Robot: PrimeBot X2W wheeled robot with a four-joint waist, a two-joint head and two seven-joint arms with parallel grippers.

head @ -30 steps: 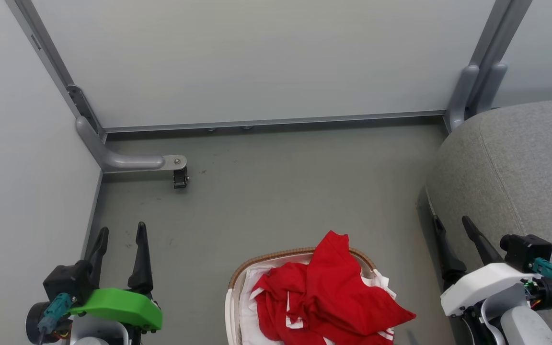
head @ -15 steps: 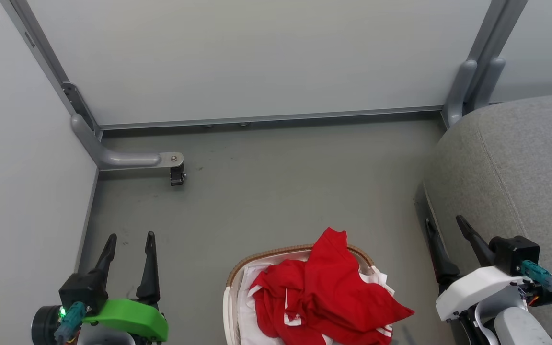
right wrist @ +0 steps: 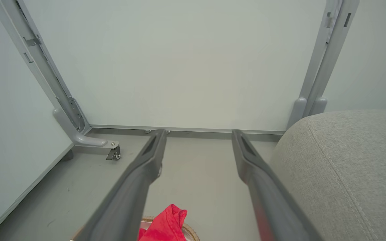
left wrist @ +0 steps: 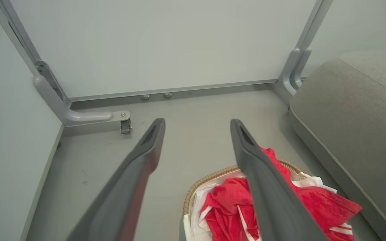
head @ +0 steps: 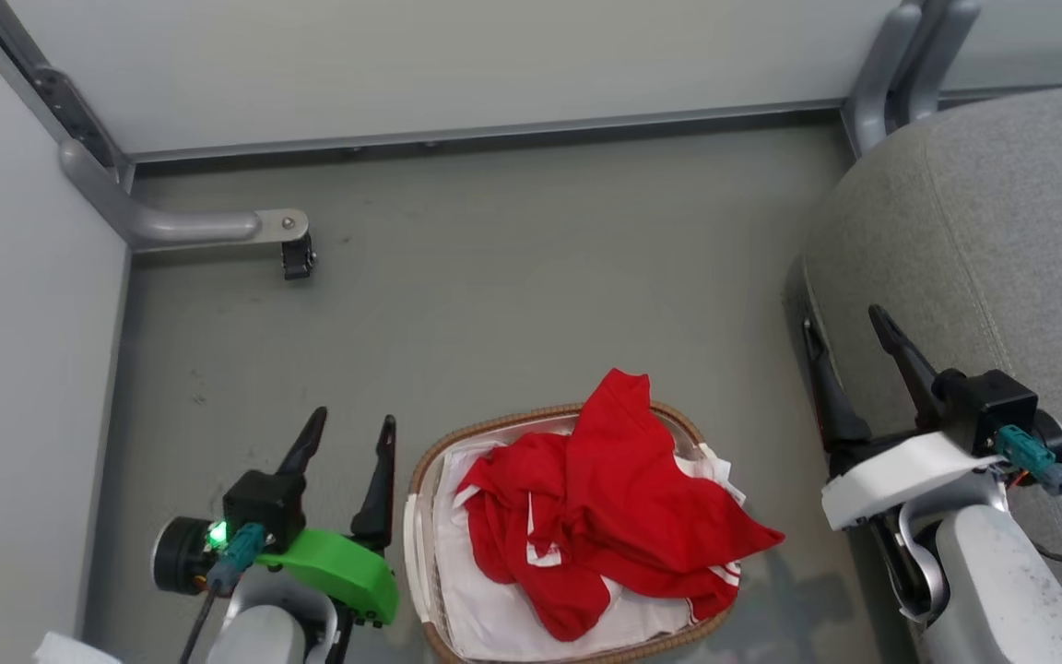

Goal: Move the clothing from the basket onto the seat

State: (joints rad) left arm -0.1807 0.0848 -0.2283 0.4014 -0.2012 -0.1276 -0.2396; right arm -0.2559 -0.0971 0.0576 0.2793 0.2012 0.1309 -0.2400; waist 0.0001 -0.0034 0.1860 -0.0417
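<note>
Red clothing (head: pixel 605 498) with white trim lies heaped in the basket (head: pixel 531 420), whose brown woven rim and white liner show on the floor at the bottom centre of the head view. The clothing (left wrist: pixel 226 204) and basket rim (left wrist: pixel 206 177) also appear low in the left wrist view, and a red tip (right wrist: pixel 166 222) in the right wrist view. The grey seat (head: pixel 983 231) fills the right side. My left gripper (head: pixel 351 432) hangs open just left of the basket. Over the seat's left edge my right gripper (head: pixel 844 318) stands open. Neither holds anything.
Pale partition panels (head: pixel 420 65) close off the back and left, on grey metal posts. A grey foot bracket with a small castor (head: pixel 296 258) juts onto the floor at the back left. Open grey floor (head: pixel 513 277) lies between the basket and the back panel.
The camera has tilted down, so the basket shows more fully. My left gripper has come right, closer to the basket's left side. Both grippers stay open.
</note>
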